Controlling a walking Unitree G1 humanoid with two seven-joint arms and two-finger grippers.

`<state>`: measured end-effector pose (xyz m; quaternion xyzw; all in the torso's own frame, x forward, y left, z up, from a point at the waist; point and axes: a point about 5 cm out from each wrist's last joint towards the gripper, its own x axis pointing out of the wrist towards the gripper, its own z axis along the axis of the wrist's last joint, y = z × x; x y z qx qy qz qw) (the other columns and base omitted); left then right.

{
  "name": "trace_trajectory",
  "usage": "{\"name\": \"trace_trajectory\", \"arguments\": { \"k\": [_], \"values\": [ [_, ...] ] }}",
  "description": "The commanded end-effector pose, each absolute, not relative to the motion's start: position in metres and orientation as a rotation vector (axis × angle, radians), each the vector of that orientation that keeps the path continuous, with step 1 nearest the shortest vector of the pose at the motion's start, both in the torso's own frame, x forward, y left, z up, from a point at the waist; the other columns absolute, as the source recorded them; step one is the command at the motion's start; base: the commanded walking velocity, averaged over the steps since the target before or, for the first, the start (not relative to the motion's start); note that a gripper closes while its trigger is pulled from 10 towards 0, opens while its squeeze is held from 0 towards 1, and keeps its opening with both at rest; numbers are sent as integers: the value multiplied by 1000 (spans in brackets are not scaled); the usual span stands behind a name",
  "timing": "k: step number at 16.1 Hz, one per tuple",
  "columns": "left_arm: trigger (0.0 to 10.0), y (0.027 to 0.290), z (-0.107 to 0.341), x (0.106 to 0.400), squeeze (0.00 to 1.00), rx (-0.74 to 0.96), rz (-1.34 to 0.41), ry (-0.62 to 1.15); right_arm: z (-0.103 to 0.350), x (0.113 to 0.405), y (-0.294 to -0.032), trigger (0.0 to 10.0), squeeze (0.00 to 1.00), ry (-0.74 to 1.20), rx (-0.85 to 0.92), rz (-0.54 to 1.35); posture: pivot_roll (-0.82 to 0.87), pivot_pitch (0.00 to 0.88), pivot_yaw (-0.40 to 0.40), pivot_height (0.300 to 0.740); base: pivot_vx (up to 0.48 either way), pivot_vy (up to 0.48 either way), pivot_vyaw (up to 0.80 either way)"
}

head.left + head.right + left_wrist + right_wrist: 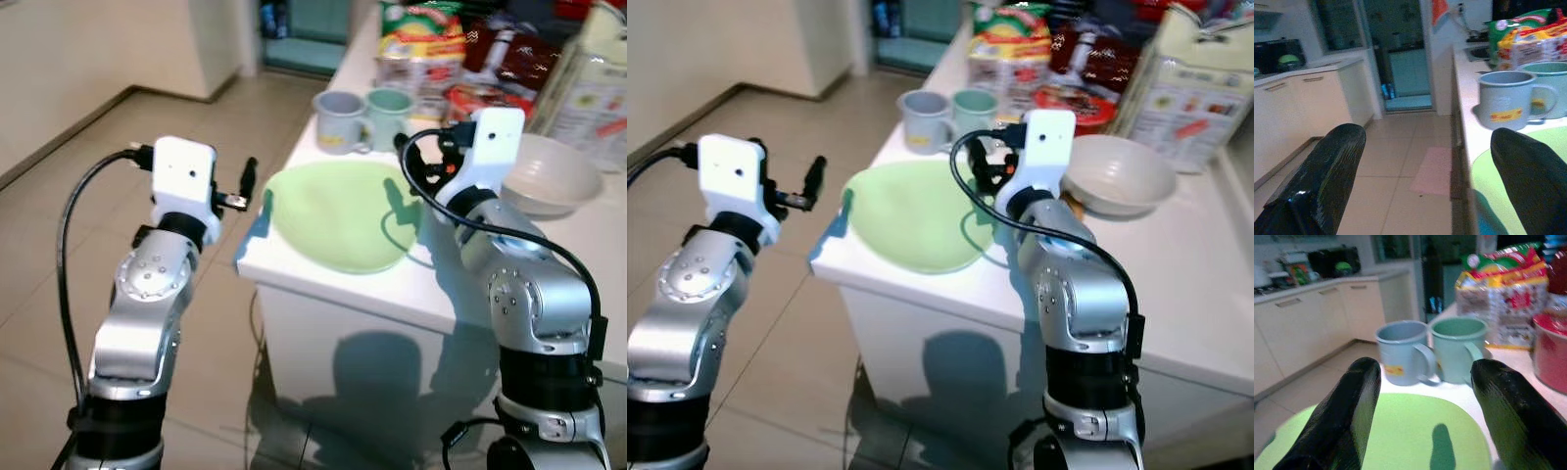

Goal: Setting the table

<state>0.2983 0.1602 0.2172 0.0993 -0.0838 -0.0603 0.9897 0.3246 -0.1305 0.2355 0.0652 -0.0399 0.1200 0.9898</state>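
Observation:
A light green plate (338,215) lies at the near left corner of the white table (333,328). Behind it stand a blue-grey mug (338,120) and a green mug (389,113), side by side with handles to the right. To the plate's right sits a white bowl (554,176). My left gripper (243,188) is open in the air just left of the table's corner, well above the plate's rim. My right gripper (1425,367) is open and empty, well above the plate and pointing at the two mugs.
Snack bags (421,39), a red-lidded container (1552,352) and a large printed tin (593,78) crowd the back of the table. Tiled floor (196,127) stretches to the left, with cream kitchen cabinets (1303,107) beyond.

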Motion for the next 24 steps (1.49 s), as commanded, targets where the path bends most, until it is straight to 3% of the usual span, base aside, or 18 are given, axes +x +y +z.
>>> {"name": "trace_trajectory", "arguments": {
  "k": [1,12,24],
  "values": [
    [10000,159,222,299,0,205,-118,-188,243,325,-128,10000,0,-118,140,268,38,0,-16,740,0,0,0],
    [10000,160,222,296,0,217,-111,-190,232,333,-126,10000,0,-86,146,239,50,0,-26,740,0,0,0],
    [10000,160,223,297,0,214,-122,-199,229,331,-126,10000,0,-84,142,226,49,0,-25,740,340,0,0]
  ]
}}
